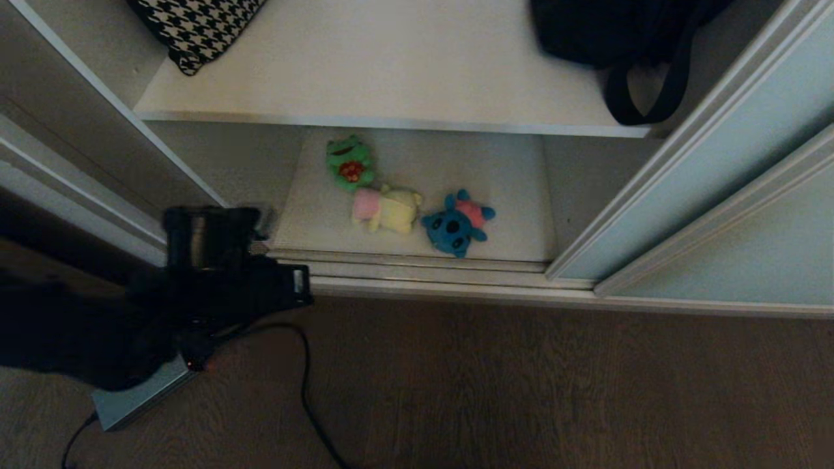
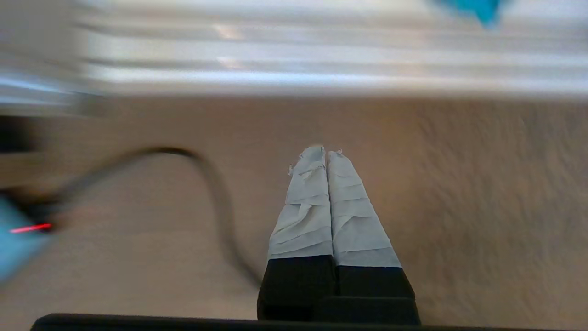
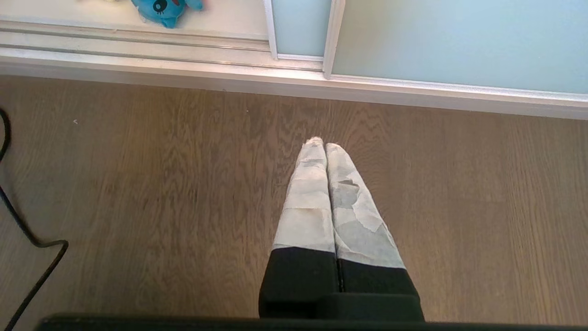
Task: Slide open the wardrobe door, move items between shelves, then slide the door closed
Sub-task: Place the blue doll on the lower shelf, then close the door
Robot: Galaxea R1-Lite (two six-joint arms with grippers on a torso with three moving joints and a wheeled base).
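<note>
The sliding wardrobe door (image 1: 723, 156) stands pushed to the right, leaving the wardrobe open. On the lower shelf (image 1: 502, 189) lie three plush items: a green one (image 1: 350, 163), a pale yellow one with a pink part (image 1: 388, 208) and a blue one with a pink back (image 1: 456, 223). The upper shelf (image 1: 391, 78) runs above them. My left arm (image 1: 215, 273) hangs low in front of the wardrobe's left side. The left gripper (image 2: 325, 149) is shut and empty over the floor. Over the floor before the door (image 3: 436, 41), the right gripper (image 3: 321, 143) is also shut and empty, with the blue item (image 3: 165, 10) beyond it.
A black bag (image 1: 612, 32) with a hanging strap and a houndstooth item (image 1: 195, 26) sit on the upper shelf. The door's bottom track (image 1: 423, 273) edges the brown wood floor. A black cable (image 1: 306, 378) and a grey-blue box (image 1: 137, 397) lie on the floor at the left.
</note>
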